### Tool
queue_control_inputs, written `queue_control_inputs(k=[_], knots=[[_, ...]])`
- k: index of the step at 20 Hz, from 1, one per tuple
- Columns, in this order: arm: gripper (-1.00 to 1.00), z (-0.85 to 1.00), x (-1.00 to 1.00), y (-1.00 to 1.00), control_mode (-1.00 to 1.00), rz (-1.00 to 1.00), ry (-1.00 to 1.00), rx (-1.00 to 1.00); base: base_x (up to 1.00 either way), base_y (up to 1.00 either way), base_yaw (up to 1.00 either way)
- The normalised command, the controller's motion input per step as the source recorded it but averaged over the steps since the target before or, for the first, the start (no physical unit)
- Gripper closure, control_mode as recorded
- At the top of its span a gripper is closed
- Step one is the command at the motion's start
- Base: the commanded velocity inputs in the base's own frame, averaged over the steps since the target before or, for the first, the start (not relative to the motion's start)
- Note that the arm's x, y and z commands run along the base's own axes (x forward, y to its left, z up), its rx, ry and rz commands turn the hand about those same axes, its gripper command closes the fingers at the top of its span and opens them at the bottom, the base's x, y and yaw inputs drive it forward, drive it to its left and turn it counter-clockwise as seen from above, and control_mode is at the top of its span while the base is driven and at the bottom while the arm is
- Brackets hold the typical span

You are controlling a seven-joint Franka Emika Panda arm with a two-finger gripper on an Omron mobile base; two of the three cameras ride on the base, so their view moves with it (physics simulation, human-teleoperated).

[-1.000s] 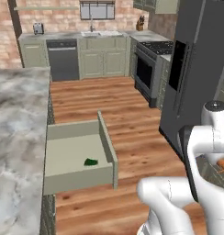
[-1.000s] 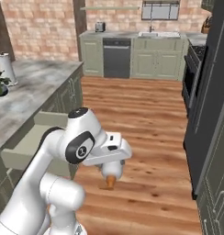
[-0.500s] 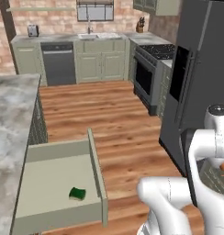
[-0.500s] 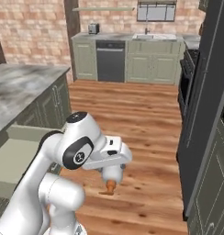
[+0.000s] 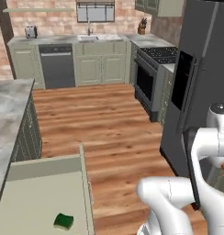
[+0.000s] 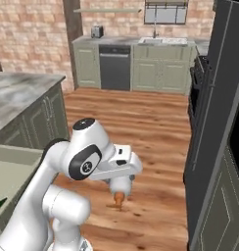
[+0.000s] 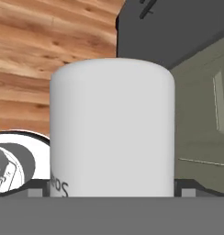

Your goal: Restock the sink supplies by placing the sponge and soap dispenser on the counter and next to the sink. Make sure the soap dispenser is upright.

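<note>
While folded low, end effector point(image 6: 120, 192) downturned (apparently gripping soap dispenser point(image 6: 120, 198))

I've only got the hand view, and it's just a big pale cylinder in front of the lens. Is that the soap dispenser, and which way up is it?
Observer: Yes. In the right base view the soap dispenser hangs in the gripper above the wood floor, orange pump pointing down.
Operator: Where's the sponge?
Observer: The sponge lies in an open drawer on the robot's left, low in the left base view.
Operator: And the sink?
Observer: The sink is set in the counter along the far brick wall, across the floor from the robot.
</note>
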Motion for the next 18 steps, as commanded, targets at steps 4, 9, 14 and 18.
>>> queue_control_inputs(k=[4, 9, 14, 18], knots=[[1.00, 0.00, 0.00, 0.00, 1.00, 0.00, 0.00, 0.00, 1.00, -0.63, 0.16], [1.00, 0.00, 0.00, 0.00, 1.00, 0.00, 0.00, 0.00, 1.00, -0.45, 0.19], [1.00, 0.00, 0.00, 0.00, 1.00, 0.00, 0.00, 0.00, 1.00, -0.11, 0.23], [1.00, 0.00, 0.00, 0.00, 1.00, 0.00, 0.00, 0.00, 1.00, -0.02, 0.22]])
